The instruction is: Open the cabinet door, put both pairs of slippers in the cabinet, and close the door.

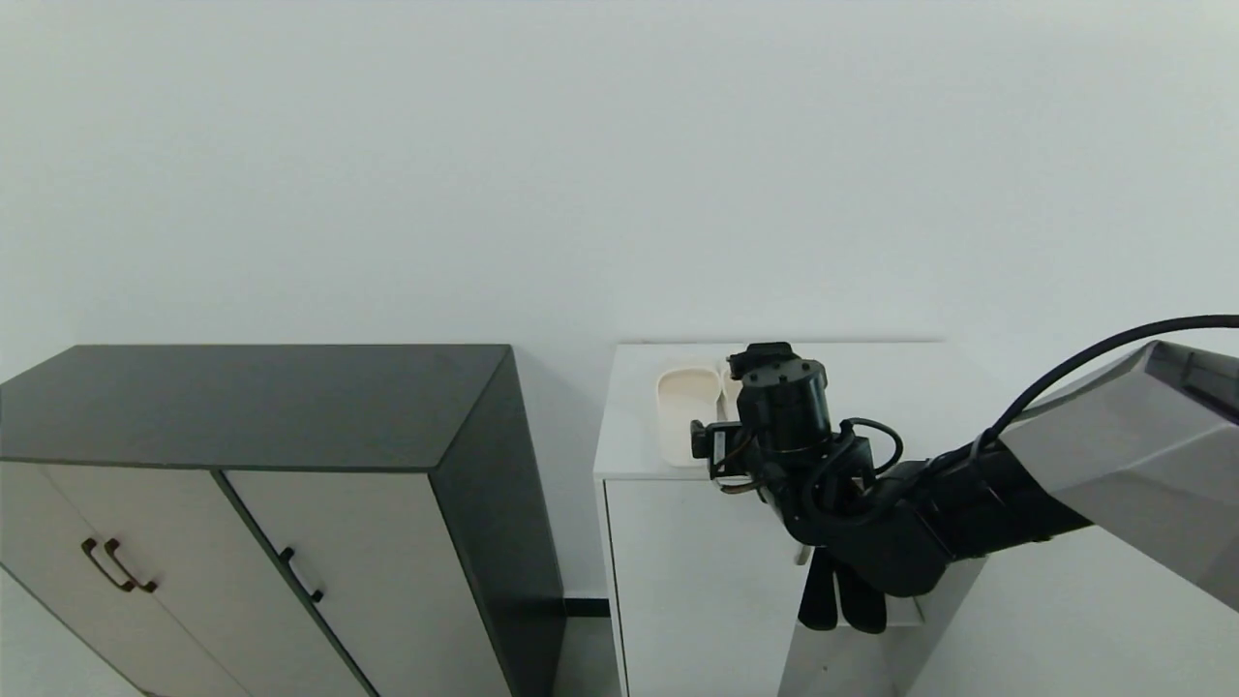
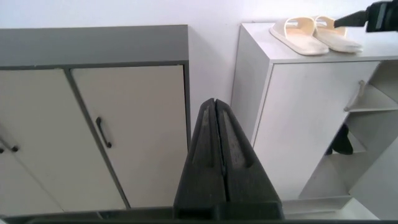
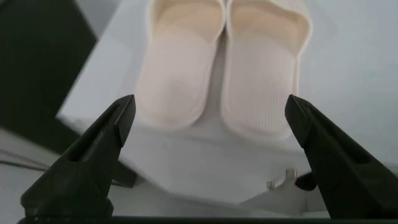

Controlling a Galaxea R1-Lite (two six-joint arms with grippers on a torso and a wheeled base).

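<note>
The right pincer (image 3: 209, 106) hangs spread wide over the cream slippers (image 3: 180, 68) atop the white cabinet (image 3: 348, 74); lower it straddling both together, then squeeze evenly. The left pincer (image 2: 215, 118) is clenched, empty.

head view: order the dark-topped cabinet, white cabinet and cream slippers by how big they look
1. dark-topped cabinet, largest, even though the picture's edge cuts it off
2. white cabinet, clearly smaller, partly hidden
3. cream slippers, smallest by far
</note>
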